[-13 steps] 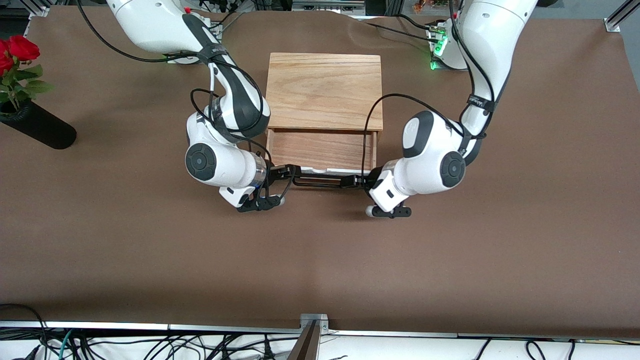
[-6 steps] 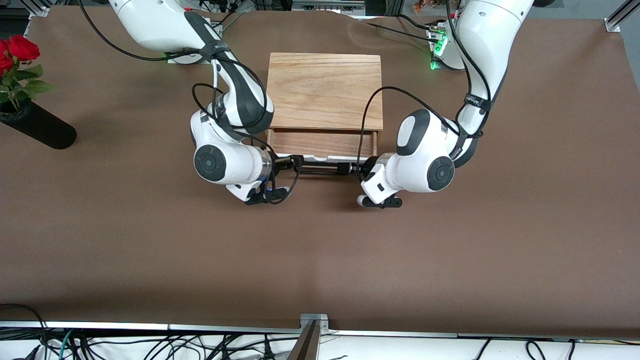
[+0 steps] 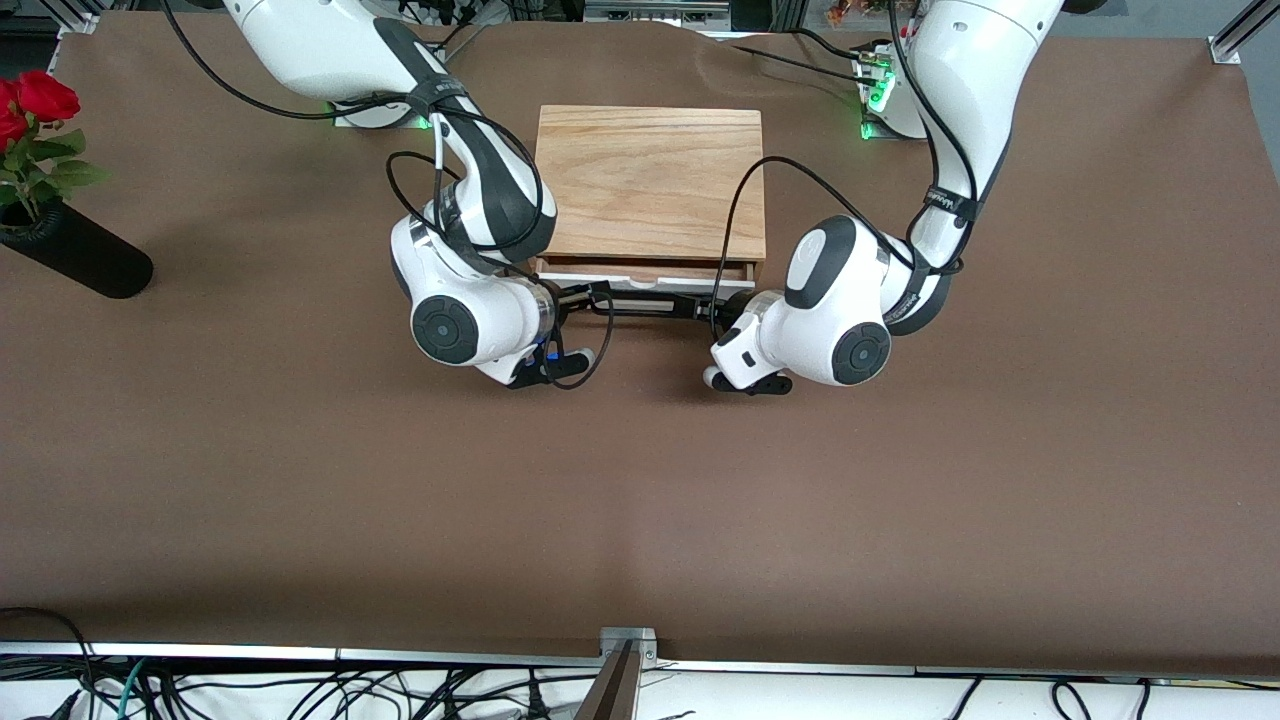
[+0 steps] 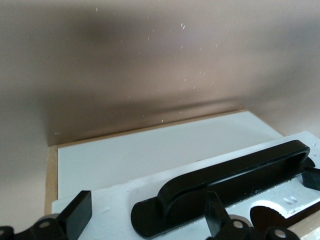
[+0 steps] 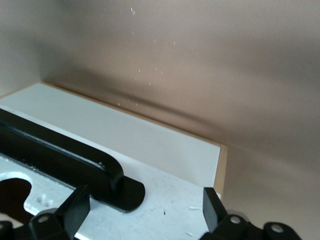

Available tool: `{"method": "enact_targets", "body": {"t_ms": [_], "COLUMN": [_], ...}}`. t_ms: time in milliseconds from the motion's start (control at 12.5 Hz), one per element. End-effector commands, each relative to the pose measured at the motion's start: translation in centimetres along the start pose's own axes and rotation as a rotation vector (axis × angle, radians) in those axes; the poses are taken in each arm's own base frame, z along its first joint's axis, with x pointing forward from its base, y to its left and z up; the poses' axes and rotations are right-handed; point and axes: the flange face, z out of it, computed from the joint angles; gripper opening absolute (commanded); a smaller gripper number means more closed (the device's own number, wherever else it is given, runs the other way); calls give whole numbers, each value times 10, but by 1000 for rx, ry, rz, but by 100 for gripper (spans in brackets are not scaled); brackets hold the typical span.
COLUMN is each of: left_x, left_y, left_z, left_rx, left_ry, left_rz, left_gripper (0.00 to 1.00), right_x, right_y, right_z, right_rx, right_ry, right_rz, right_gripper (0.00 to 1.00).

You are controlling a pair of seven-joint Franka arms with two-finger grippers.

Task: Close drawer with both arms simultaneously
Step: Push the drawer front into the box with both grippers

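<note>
- Pincers first: the left pincer [image 3: 700, 306] and the right pincer [image 3: 580, 298] are sitting low over the counter [image 3: 640, 500], one at each end of the handle [image 3: 648, 305]. Both are gaping wide.
- In each wrist view the fingers [image 4: 75, 216] [image 5: 75, 209] are straddling a foot of the handle and clamping nothing.
- Wrists are pointing mostly down, tilting inward at each other along the handle, with the elbows bending out toward each arm's end of the counter.
- Just past the handle, the drawer [image 3: 645, 281] is sitting almost fully in the box [image 3: 650, 180]. Only its white front and a thin wooden strip are showing.
- My reading is that the last bit of the push is under way.
- Risk: one arm pushing harder would be skewing the drawer and jamming it in the box.
- Risk: with nothing clamped, a finger could be sliding off the handle.
- Risk: pressing on past flush would be shoving the whole box toward the bases.
- Farthest off, both arms are arching down from their bases beside the box.
</note>
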Motion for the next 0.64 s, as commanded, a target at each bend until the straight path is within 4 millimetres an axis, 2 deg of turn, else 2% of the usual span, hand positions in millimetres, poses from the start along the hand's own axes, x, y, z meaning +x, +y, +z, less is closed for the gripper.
{"method": "enact_targets", "body": {"t_ms": [0, 478, 558], "left_x": [-10, -18, -16], "left_y": [0, -8, -7], "left_z": [-2, 2, -5], "left_rx": [61, 79, 75], "left_ry": [-23, -105, -92], "left_rz": [16, 7, -3], "left_gripper": [100, 100, 100], "right_x": [-12, -25, -22], "right_y": [-5, -3, 1], "right_z": [8, 15, 13], "right_rx": [-1, -20, -17], "right_ry": [-111, -212, -205], "right_rz": [-9, -14, -9], "right_gripper": [100, 100, 100]}}
